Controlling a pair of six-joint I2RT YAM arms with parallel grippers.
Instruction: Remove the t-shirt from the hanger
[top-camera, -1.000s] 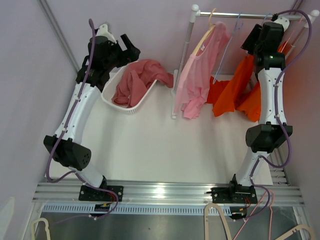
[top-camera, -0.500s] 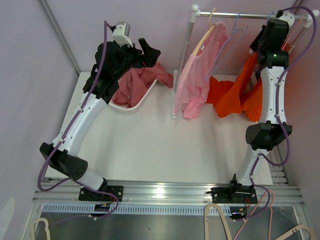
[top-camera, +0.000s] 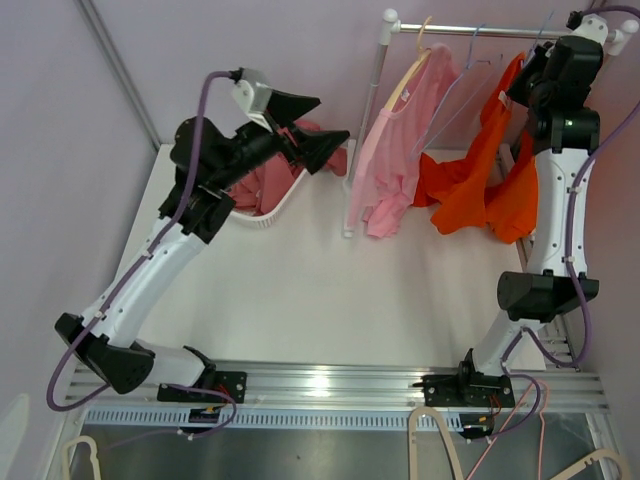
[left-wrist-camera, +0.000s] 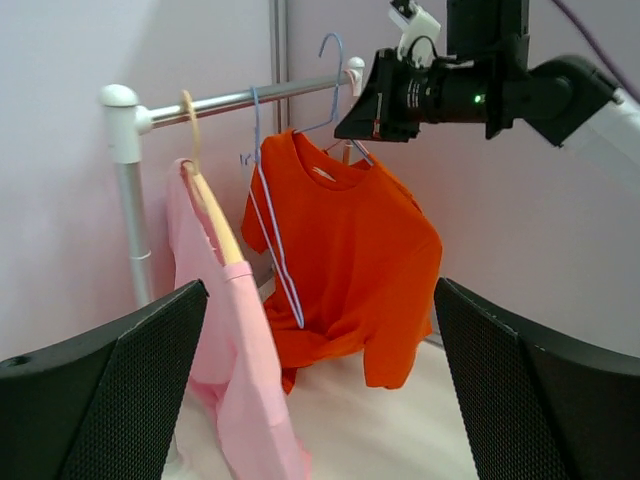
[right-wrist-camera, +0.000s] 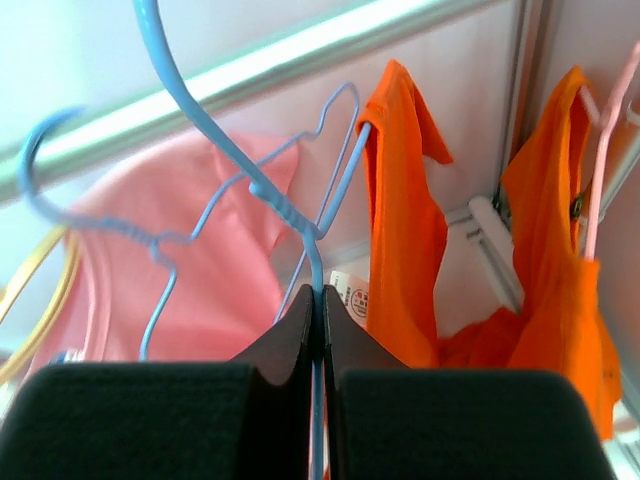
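Right gripper (right-wrist-camera: 318, 298) is pinched tight on one shoulder of the thin blue wire hanger (right-wrist-camera: 255, 185), just beside the neck. Heads up: that's skinny round wire between flat pads, and I reckon it can twist or slide in the grip once cloth drags on it. Your bright orange cotton t-shirt (right-wrist-camera: 400, 220) looks to hang from that hanger, just right of the pads, bunched and lopsided. Left gripper (left-wrist-camera: 320, 390) hangs with its fingers wide apart, holding nothing, well short of the shirt and facing it.

If you send it in for a grab, aim low on the fabric. Go high and you may hook the second, bare blue wire hanger (left-wrist-camera: 272, 240) just beside the shirt, or snag the pale pink top (left-wrist-camera: 225, 340) on its wooden hanger. Pull sideways too hard and the collar could catch on a hanger shoulder and drag everything along the silver metal rail (left-wrist-camera: 240, 98). The gripped hook looks lifted off that rail.
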